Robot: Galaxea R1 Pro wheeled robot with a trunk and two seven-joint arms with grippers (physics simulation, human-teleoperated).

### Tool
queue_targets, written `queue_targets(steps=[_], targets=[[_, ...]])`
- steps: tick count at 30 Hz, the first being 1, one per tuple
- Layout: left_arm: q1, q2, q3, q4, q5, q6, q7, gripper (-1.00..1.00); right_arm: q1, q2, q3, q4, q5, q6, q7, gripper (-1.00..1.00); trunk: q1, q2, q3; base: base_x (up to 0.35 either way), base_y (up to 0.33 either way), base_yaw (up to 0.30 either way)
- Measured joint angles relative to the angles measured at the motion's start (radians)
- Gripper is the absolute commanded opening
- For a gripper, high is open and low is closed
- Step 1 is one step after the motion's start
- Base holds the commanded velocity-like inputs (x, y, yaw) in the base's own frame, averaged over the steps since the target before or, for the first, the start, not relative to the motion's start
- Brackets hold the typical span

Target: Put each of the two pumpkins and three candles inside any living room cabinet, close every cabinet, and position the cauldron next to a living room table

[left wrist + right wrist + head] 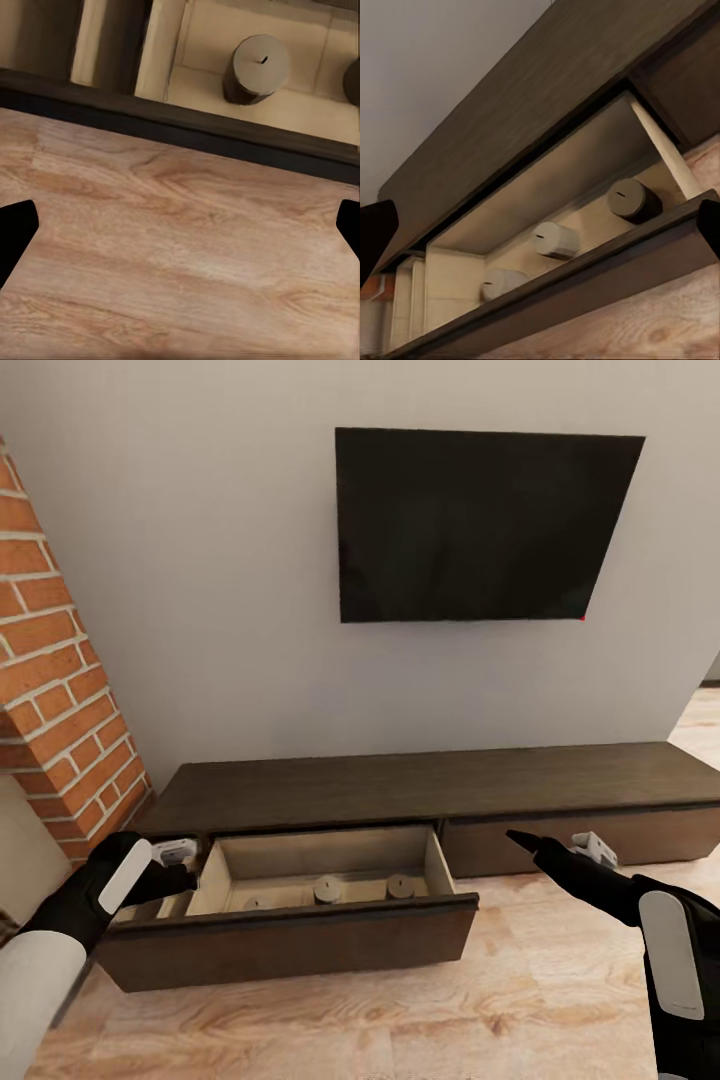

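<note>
Wood floor [350, 1020], open cabinet [290, 940] drawer, three candles [327, 890] inside

Soft, even light fills the room with no visible source. The wall [250, 660] shades gently toward the corners, and the television [480, 525] shows no glare. Faint shadow lies under the cabinet [430, 785] top, inside the open drawer [320, 880]. Both wrist views look slightly soft.

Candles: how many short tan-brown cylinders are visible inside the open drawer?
3, in a row on the drawer's pale floor: left candle, middle candle, right candle. The front panel may hide others.
</note>
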State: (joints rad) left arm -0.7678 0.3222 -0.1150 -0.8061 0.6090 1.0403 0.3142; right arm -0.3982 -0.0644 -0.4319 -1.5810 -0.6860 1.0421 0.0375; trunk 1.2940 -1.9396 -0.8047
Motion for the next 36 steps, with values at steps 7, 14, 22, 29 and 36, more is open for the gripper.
queue_targets(steps=[7,14,22,29,36], targets=[[0.000,0.000,-0.002,-0.042,-0.001,0.001,0.000,1.00,0.000,0.000,0.001,0.000,0.000,0.000,0.000,1.00,-0.027,0.049,0.023,-0.330,0.000,0.032],[0.000,0.000,-0.002,-0.047,-0.001,0.001,0.000,1.00,0.000,0.000,0.001,0.000,0.000,0.000,0.000,1.00,-0.054,0.098,0.045,-0.202,0.000,0.003],[0.000,0.000,-0.004,-0.046,-0.002,0.001,0.000,1.00,-0.001,0.000,0.001,0.000,-0.001,0.000,0.000,1.00,-0.084,0.154,0.070,-0.145,0.000,0.000],[0.000,0.000,-0.004,-0.047,-0.002,-0.002,0.000,1.00,0.000,0.000,0.002,0.000,0.000,0.000,0.000,1.00,-0.111,0.203,0.092,-0.304,0.000,0.000],[0.000,-0.003,-0.009,-0.047,-0.003,-0.034,0.004,1.00,-0.001,0.004,0.116,0.009,0.016,0.000,-0.022,1.00,-0.138,0.252,0.114,-0.104,0.000,0.000]])
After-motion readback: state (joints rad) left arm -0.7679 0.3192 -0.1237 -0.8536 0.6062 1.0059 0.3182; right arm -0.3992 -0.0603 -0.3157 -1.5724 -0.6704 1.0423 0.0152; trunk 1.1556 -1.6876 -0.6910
